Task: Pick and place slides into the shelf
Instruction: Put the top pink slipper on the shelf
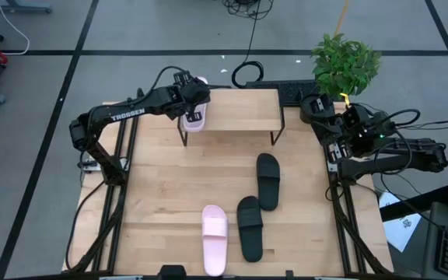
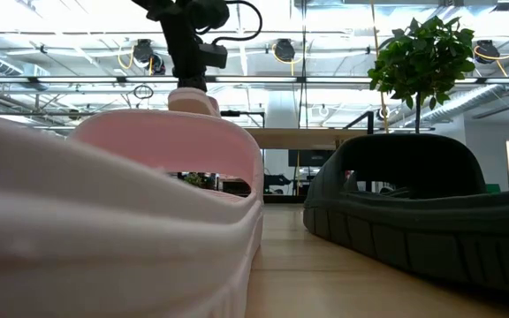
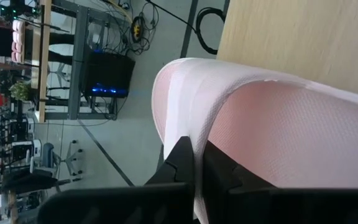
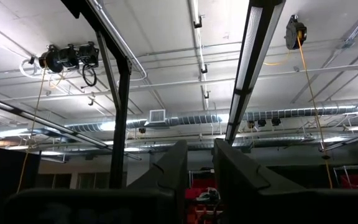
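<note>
My left gripper [image 1: 188, 96] is shut on a light pink slide [image 1: 194, 120] at the left end of the shelf [image 1: 239, 109], a low rack with a light wood top and black legs. In the low view the slide [image 2: 193, 100] hangs under the gripper about level with the shelf top [image 2: 325, 134]. The other pink slide [image 1: 215, 237] and two black slides [image 1: 267, 180] [image 1: 250, 227] lie flat on their soles on the near half of the table. My right gripper [image 1: 316, 105] waits part open at the table's right edge, pointing up. My left gripper pinches the pink slide's side rim [image 3: 188, 134] between its two fingers [image 3: 180, 163], coming from above. The textured pink surface [image 3: 278, 124] spreads beyond the fingers beside the shelf top [image 3: 291, 31]. Whether the slide rests on the shelf, I cannot tell.
A potted plant [image 1: 344, 62] and a black keyboard [image 1: 295, 92] sit behind the shelf's right end. Bare wood [image 1: 162, 179] lies between the shelf and the slides. The near pink slide [image 2: 104, 221] and a black slide [image 2: 422, 221] fill the low view.
</note>
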Action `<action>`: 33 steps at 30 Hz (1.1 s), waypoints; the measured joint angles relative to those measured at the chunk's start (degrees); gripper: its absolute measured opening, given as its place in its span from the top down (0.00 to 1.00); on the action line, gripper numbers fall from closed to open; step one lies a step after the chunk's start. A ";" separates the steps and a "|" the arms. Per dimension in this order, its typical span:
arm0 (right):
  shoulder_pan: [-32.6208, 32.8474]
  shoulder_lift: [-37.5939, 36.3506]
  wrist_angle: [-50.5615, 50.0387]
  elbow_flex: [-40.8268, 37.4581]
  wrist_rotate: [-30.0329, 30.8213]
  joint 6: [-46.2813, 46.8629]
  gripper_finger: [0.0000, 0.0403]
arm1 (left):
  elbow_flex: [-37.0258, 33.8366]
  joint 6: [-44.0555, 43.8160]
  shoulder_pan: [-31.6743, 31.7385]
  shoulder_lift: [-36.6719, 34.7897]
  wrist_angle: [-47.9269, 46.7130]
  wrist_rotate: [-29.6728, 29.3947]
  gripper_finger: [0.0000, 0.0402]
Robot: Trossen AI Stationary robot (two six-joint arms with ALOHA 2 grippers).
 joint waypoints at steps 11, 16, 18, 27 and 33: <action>0.00 0.00 0.00 -0.01 0.00 -0.01 0.83 | -0.02 0.30 -0.05 -0.02 -0.01 0.58 1.00; -0.01 0.00 0.01 0.00 0.00 0.00 0.83 | -1.67 0.47 -0.41 -0.04 1.42 0.19 1.00; 0.00 0.00 0.02 -0.01 0.00 -0.02 0.83 | -3.36 1.29 -0.70 -0.02 1.95 -0.91 1.00; -0.02 0.00 0.02 -0.01 0.00 -0.21 0.83 | -5.20 2.48 -1.06 -0.02 5.01 -2.45 1.00; -0.02 0.00 0.02 -0.01 0.00 -0.22 0.83 | -5.20 2.54 -0.85 -0.02 4.74 -1.13 1.00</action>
